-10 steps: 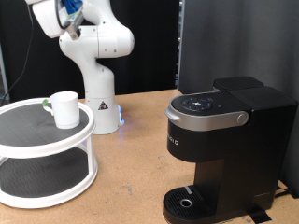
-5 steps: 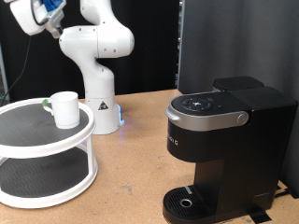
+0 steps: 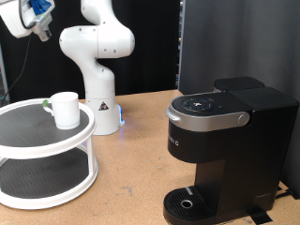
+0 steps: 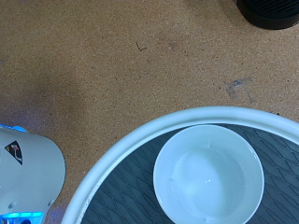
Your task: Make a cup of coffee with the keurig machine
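The white cup [image 3: 65, 109] stands upright on the top tier of a white round two-tier rack [image 3: 28, 141] at the exterior view's left. In the wrist view I look straight down into the empty cup [image 4: 207, 175]. The black keurig machine [image 3: 225, 141] stands at the exterior view's right with its lid shut and nothing on its round drip base [image 3: 187, 202]. My gripper [image 3: 39, 28] is high at the exterior view's top left, well above the rack and cup. Its fingers do not show in the wrist view, and it holds nothing that I can see.
A small green bit shows on the handle of the cup on the rack. The white robot base [image 3: 98, 103] stands behind the rack, and also shows in the wrist view [image 4: 23, 173]. A black panel rises behind the machine.
The hand has swung from above the robot base to the exterior view's left, and now hangs over the rack. The cup, rack and machine have not moved.
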You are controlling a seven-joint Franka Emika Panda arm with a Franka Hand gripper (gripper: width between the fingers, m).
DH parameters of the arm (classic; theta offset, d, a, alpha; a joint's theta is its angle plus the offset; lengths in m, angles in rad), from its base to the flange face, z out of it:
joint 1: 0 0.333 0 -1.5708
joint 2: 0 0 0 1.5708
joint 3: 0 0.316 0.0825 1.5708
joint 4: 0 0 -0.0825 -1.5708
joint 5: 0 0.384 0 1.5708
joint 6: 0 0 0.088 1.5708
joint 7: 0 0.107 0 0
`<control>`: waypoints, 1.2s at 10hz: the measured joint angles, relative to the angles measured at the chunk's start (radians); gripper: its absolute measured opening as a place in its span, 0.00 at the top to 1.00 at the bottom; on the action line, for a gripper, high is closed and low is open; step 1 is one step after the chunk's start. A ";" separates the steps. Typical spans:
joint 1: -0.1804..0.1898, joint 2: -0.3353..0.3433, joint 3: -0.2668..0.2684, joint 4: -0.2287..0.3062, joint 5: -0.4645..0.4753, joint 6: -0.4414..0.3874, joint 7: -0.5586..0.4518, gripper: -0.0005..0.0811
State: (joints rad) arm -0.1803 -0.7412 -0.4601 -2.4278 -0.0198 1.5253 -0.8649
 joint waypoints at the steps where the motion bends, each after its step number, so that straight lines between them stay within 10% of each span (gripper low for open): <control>1: 0.000 0.000 0.000 -0.001 0.002 0.000 0.004 0.99; 7: -0.009 -0.016 0.007 -0.061 -0.098 0.131 -0.005 0.99; 12: -0.009 -0.005 -0.019 0.010 -0.099 -0.008 -0.062 0.99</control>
State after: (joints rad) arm -0.1889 -0.7460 -0.4786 -2.4182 -0.1186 1.5168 -0.9272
